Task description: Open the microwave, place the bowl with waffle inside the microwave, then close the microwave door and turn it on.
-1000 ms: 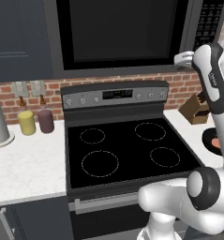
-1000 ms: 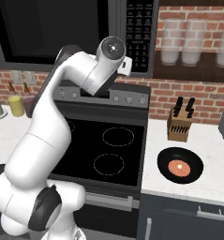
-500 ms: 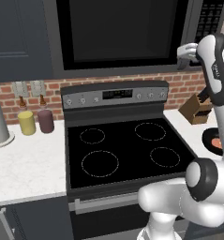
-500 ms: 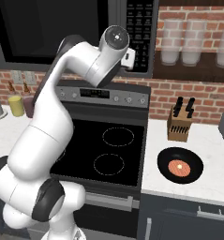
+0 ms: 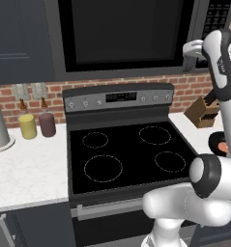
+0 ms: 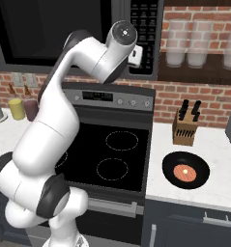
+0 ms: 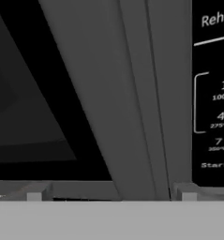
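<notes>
Brick wall behind, stove [image 5: 126, 154] below. Fingers [image 7: 111, 191] spread wide, holding nothing, up close at the shut microwave door [image 5: 122, 34] by its right edge, next to the keypad [image 7: 214, 93]. Bowl with waffle [image 6: 185, 170] sits on the bench [image 6: 218, 188], right of the stove.

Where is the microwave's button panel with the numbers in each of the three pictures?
Left base view: the keypad strip sits at the top right corner, just above the robot's white arm.
Right base view: it is at the top middle, right of the arm's round dark joint.
Hand view: it fills the right edge, white numbers on black.
Shared landmark: the microwave door with its black glass, left of the strip in every view.
</notes>
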